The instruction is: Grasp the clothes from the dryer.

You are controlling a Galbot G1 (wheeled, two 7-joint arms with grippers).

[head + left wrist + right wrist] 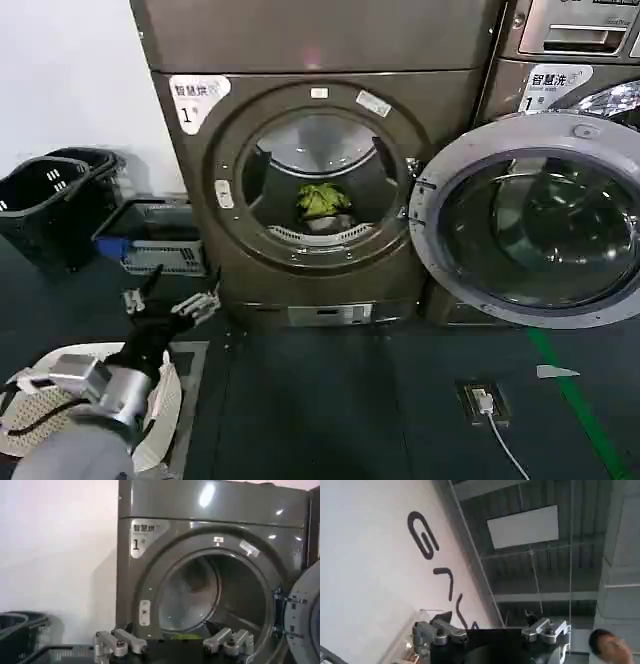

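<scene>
The dryer (pixel 300 40) stands straight ahead with its round porthole open and a white "1" sticker at its upper left. Its glass door (pixel 535 220) is swung out to the right. The clothes (pixel 322 203) lie low inside the drum, a lime-green piece on top of a pale one. My left gripper (pixel 170 300) hovers low in front of the dryer's lower left corner, open and empty, well short of the porthole. In the left wrist view the gripper (pixel 175 642) faces the dryer (pixel 210 510), with a sliver of green clothes (pixel 185 636) between its fingers' line. My right gripper (pixel 494 630) is open, aimed at a wall and ceiling.
Two black baskets (pixel 50 195) and a blue-grey crate (pixel 155 240) sit on the floor left of the dryer. A second machine (pixel 570 40) stands behind the open door. A floor outlet with a white cable (pixel 485 400) and a green floor line (pixel 575 400) lie at the right.
</scene>
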